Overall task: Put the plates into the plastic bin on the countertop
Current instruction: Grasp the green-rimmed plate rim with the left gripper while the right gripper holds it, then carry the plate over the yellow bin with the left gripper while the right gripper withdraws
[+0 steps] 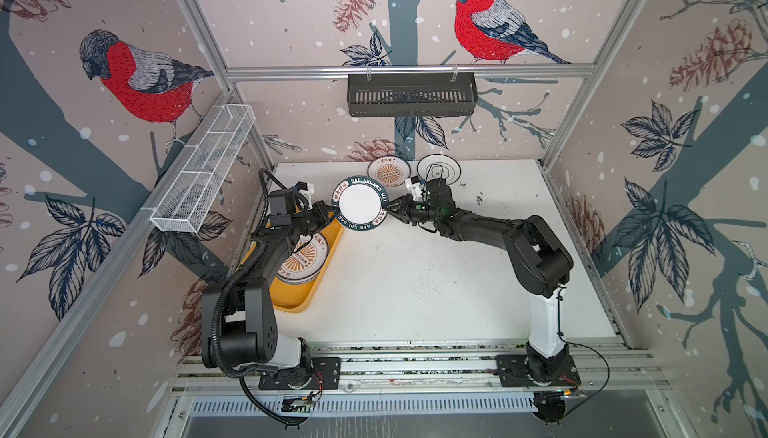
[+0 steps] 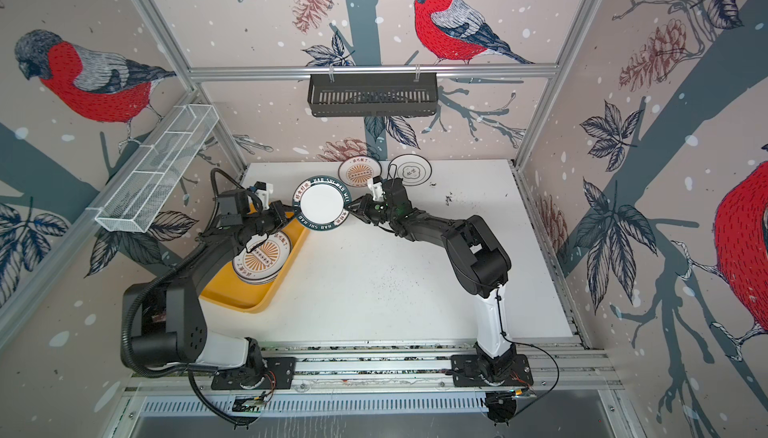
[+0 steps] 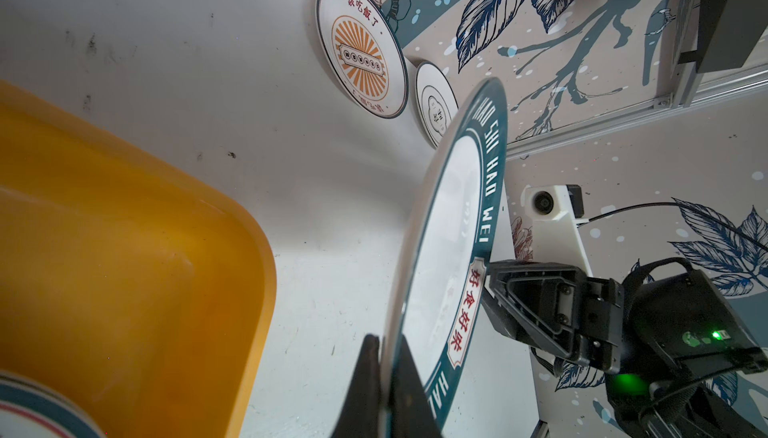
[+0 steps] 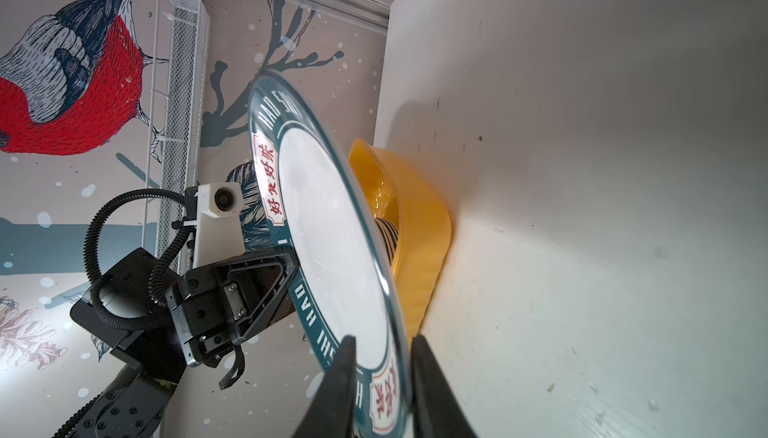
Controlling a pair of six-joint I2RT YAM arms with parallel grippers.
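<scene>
We see a green-rimmed plate (image 4: pixel 332 248) held apart from the table (image 4: pixel 582 207), its white face turned away from the table. The jaws of the right gripper (image 4: pixel 384 342) stand on both sides of the near rim, parted. One seems just clear of the rim, though the edge is blurred there. At the far rim the left gripper (image 4: pixel 291 265) has its jaws closed on the plate. Behind the plate, the yellow plastic bin (image 4: pixel 424 223) lies on the table.
</scene>
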